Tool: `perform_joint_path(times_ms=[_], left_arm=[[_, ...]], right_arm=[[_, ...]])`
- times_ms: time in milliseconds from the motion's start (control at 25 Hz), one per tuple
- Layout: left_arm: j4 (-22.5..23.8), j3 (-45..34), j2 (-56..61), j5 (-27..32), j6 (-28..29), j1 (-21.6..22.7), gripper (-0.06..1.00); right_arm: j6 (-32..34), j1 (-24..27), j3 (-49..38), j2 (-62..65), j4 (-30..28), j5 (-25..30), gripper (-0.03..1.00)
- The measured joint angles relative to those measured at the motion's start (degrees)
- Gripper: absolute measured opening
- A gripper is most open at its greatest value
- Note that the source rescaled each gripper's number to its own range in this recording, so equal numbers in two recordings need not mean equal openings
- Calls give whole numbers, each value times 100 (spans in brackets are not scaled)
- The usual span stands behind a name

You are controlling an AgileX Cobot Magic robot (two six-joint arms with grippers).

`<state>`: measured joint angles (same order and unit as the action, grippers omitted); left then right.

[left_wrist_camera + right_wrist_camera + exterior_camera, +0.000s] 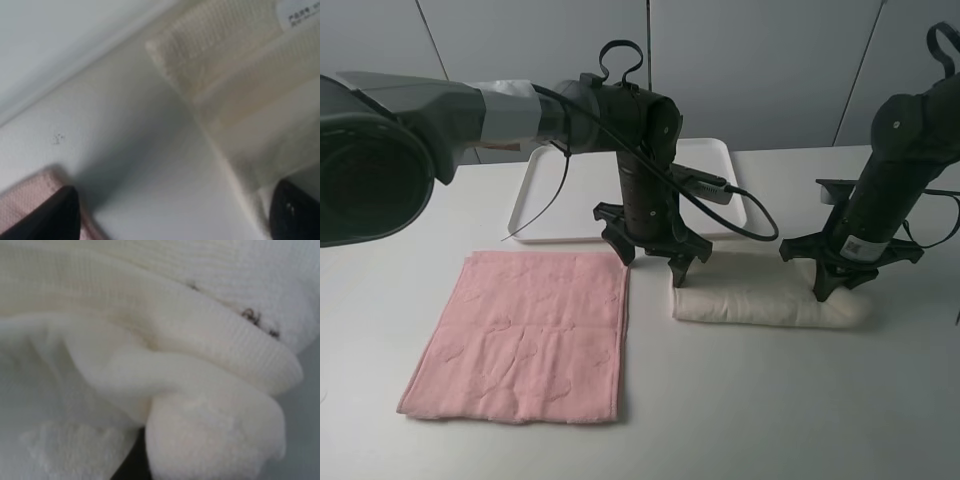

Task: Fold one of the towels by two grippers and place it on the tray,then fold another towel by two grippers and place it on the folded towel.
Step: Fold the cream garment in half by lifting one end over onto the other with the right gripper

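Note:
The cream towel (770, 297) lies folded into a long strip on the table, in front of the white tray (545, 200). My right gripper (837, 283) stands on the strip's right end, shut on the cloth; the right wrist view is filled with bunched cream towel (190, 405). My left gripper (652, 262) hangs open just above the table at the strip's left end, one finger near the pink towel's corner, nothing between its fingers. In the left wrist view its two fingertips (47, 215) frame bare table, with the cream towel's end (240, 80) beyond. The pink towel (525, 335) lies flat at the left.
The tray holds nothing and sits at the back behind the left arm. A black cable (720, 205) loops from the left arm over the tray's right edge. A corner of the pink towel (22, 200) shows by one left fingertip.

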<state>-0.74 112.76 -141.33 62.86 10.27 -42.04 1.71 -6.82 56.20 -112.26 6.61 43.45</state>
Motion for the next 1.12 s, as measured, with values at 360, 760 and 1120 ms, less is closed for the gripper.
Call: perform_joint_path(times_ms=[360,760,1120], left_arm=[[0,0,0,27,0,-10,97],[0,0,0,53,0,-10,97],[0,0,0,71,0,-10,97]], right_arm=[[-1039,45,-30,345,1372,177,10],[-1322,48,-40,513,1972,309,10],[-1572,48,-40,792,2454,421,10]])
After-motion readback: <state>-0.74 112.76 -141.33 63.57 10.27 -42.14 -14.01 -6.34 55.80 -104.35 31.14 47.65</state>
